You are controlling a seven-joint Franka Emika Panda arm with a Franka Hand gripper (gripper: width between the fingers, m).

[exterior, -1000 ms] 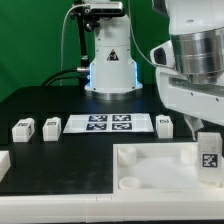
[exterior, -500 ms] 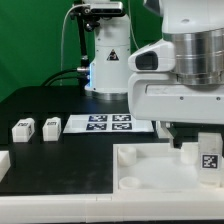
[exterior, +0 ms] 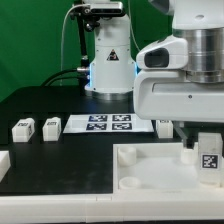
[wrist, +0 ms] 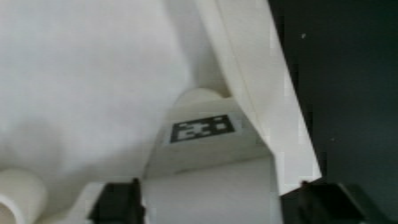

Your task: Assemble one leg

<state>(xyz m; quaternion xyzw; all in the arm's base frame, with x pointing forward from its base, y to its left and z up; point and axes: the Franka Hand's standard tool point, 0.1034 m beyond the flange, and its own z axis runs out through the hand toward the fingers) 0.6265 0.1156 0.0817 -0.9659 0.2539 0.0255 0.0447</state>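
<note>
A white leg [exterior: 208, 158] with a black-and-white tag stands upright at the right end of the large white tray [exterior: 150, 165]. My gripper [exterior: 188, 142] hangs just to the exterior view's left of it, mostly hidden by the arm. In the wrist view the gripper [wrist: 222, 205] is open, with its dark fingertips [wrist: 119, 200] wide apart. The tagged leg [wrist: 201, 128] lies between and beyond them, against the white tray [wrist: 89, 90]. I see no contact. Two more legs [exterior: 23, 128] [exterior: 50, 125] lie at the left, and another leg [exterior: 163, 125] behind the arm.
The marker board [exterior: 105, 123] lies flat at the table's middle. The robot base [exterior: 108, 60] stands behind it. A white part's corner [exterior: 4, 163] shows at the left edge. The tray has round sockets [exterior: 130, 183] near its front.
The arm swung toward the exterior view's left over the tray, then shifted back a little to the right. The leg in the tray has stayed in place.
</note>
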